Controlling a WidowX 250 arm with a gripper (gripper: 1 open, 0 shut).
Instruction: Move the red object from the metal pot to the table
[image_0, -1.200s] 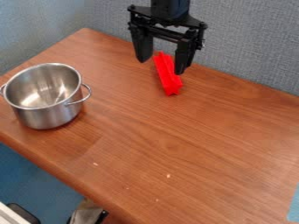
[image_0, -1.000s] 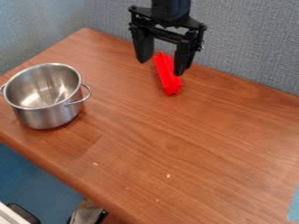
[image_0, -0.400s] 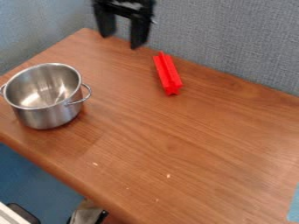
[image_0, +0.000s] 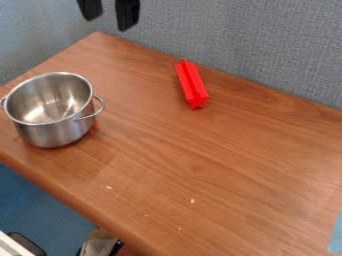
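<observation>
Wooden surface (image_0: 201, 170) carries the red block (image_0: 193, 83), well apart from the empty pot (image_0: 51, 107), while the spread, empty tool (image_0: 110, 10) risks little except bumping the wall.

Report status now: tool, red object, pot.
Tool open, empty, at the top edge. Red object flat on the table, clear of the metal pot. Pot empty. Nothing in the way.

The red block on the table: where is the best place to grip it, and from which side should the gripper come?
Grip the red block at its middle, from straight above, with the fingers closing across its narrow width. It lies flat on the wooden table, long and slim, with free space along both long sides, so a centred grip would probably keep it balanced.
</observation>
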